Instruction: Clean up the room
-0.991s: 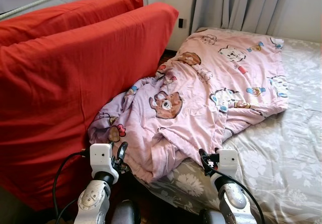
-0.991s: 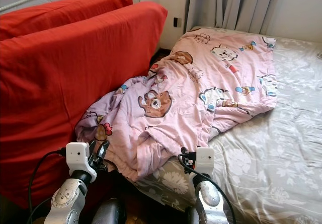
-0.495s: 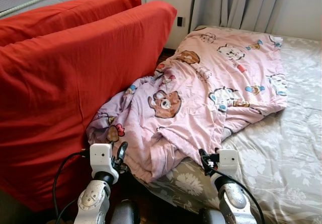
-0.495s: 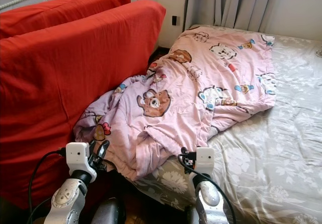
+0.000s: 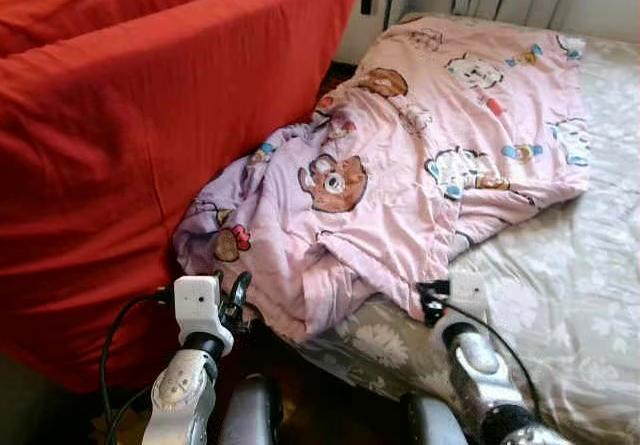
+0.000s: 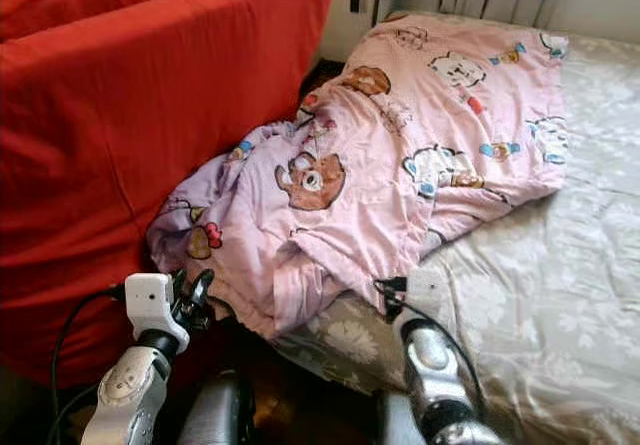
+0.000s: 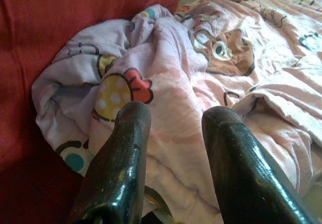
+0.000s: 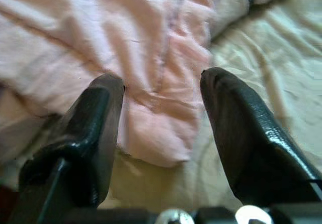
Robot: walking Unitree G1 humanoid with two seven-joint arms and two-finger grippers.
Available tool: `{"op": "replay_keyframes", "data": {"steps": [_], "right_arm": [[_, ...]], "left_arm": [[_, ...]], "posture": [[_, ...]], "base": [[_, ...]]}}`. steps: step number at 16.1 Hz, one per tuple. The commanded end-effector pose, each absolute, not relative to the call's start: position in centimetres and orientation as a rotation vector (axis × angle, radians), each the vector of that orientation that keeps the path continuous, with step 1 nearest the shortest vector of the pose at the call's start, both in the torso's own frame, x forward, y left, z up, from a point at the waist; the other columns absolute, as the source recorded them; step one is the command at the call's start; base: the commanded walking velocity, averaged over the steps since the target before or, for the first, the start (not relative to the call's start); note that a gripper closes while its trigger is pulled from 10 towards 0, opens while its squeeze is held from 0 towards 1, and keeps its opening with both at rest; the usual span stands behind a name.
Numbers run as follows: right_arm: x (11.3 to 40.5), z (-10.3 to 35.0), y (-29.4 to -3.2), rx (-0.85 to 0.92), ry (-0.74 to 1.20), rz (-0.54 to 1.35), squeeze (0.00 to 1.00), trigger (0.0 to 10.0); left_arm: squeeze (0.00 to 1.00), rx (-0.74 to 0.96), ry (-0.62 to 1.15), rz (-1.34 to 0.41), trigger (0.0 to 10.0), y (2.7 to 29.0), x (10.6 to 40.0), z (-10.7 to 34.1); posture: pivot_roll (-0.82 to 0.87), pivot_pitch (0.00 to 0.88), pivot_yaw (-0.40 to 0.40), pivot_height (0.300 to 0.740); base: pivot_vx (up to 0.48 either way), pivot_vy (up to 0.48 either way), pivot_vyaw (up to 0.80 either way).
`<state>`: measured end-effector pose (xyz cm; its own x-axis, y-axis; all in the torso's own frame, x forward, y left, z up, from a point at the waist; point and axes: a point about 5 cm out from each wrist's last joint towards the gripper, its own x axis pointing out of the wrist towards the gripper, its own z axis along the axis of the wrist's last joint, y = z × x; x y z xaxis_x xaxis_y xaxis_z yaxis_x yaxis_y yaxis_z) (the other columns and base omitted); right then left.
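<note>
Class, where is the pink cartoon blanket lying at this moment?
In the head views the blanket lies crumpled across the left part of the bed, its lower end bunched against the red sofa.

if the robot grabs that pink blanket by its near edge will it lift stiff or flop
The pink blanket will probably flop and drape, since it already lies rumpled in soft folds across the bed. It likely trails rather than lifts whole, being spread wide. One bunched end leans on the red cushion, so it may drag there.
</note>
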<state>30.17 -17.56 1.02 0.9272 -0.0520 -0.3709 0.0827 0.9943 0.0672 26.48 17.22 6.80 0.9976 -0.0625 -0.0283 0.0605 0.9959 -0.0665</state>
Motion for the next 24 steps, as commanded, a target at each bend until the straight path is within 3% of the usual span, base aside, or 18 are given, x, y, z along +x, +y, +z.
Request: {"op": "replay_keyframes", "data": {"steps": [1,2,11,12,24], "right_arm": [[30.2,0.9,-17.5,0.074,0.390,-0.066,0.92,10.0],[30.3,0.9,-17.7,0.061,0.399,-0.071,1.00,10.0],[31.5,2.1,-18.2,0.134,0.392,-0.104,1.00,10.0],[31.9,2.4,-17.9,0.140,0.380,-0.084,0.00,10.0],[33.1,3.5,-17.6,0.306,0.352,-0.149,0.00,10.0]], "left_arm": [[0.00,-0.072,0.035,-0.060,10.0,17.1,26.3,6.9],[0.00,-0.071,0.033,-0.063,10.0,17.1,26.1,7.0],[0.00,-0.056,0.055,-0.063,10.0,17.4,23.9,7.5],[0.00,-0.058,0.059,-0.062,10.0,17.3,23.6,7.6],[0.00,-0.047,0.094,-0.060,10.0,17.1,21.6,8.6]], "posture": [[0.09,0.161,0.025,0.615],[0.09,0.176,0.028,0.615],[0.13,0.301,0.040,0.615],[0.13,0.313,0.041,0.615],[0.15,0.374,0.041,0.615]], "base": [[0.000,0.000,0.00],[0.000,0.000,0.00],[0.000,0.000,0.00],[0.000,0.000,0.00],[0.000,0.000,0.00]]}}
